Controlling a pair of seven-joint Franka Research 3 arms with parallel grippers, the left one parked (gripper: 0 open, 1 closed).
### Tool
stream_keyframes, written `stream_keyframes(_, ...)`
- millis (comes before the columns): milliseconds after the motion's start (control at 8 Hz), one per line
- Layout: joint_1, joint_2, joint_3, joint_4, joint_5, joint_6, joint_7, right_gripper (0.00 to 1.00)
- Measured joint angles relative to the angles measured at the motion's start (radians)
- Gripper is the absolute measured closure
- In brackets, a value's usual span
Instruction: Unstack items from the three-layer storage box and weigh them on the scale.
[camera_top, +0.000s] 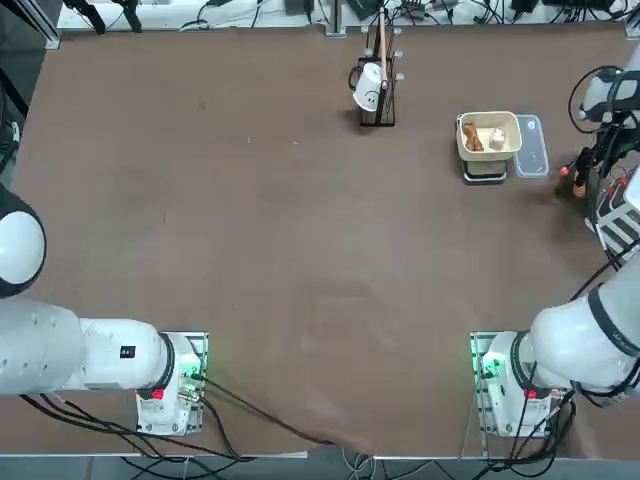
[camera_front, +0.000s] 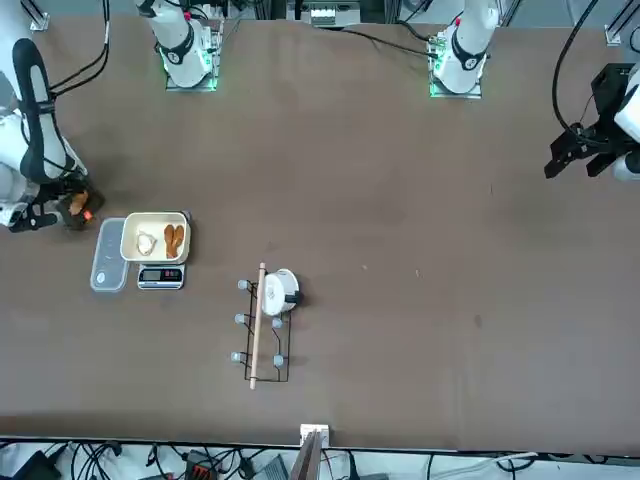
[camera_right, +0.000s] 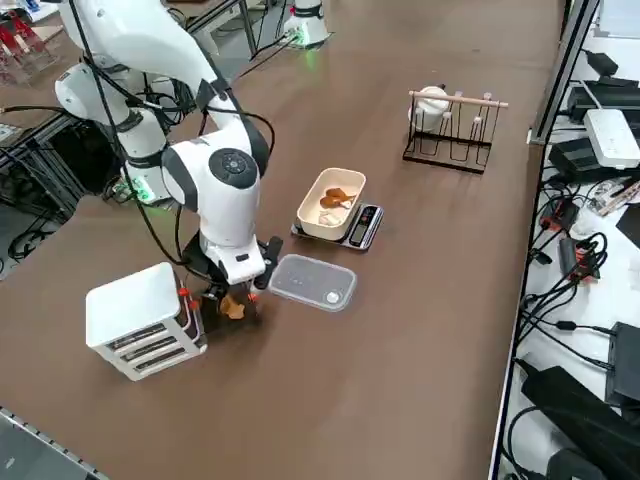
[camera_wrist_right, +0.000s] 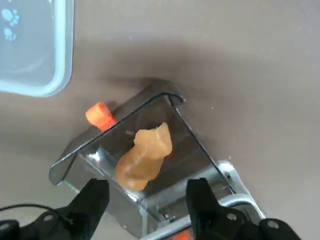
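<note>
Pincer spread wide, empty; we hover over the orange-brown piece in the storage box's pulled-out drawer.

In the top view the storage box is being cut off by the picture's right edge, and the right arm is covering most of it, so the shelves cannot be counted there. In the front view the box is lying mostly hidden behind the arm; an orange-brown piece is showing beside the arm. In the side view the right gripper is showing below the wrist, and the piece under it is showing only partly. In the wrist view the clear container is running past the edge, and the drawer around the piece is being cut off near the fingers. The digits on the scale are too small to read.
</note>
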Motion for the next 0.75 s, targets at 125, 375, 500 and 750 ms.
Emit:
stream_keyframes(125, -0.002, 0.007, 0.0, 0.0, 0.017, 0.013, 0.001, 0.06)
stream_keyframes(375, -0.006, 0.021, 0.0, 0.0, 0.058, 0.032, 0.002, 0.06)
stream_keyframes(500, -0.006, 0.029, 0.0, -0.001, 0.074, 0.046, 0.002, 0.06)
stream_keyframes(750, -0.008, 0.047, 0.0, -0.002, 0.077, 0.071, 0.002, 0.06)
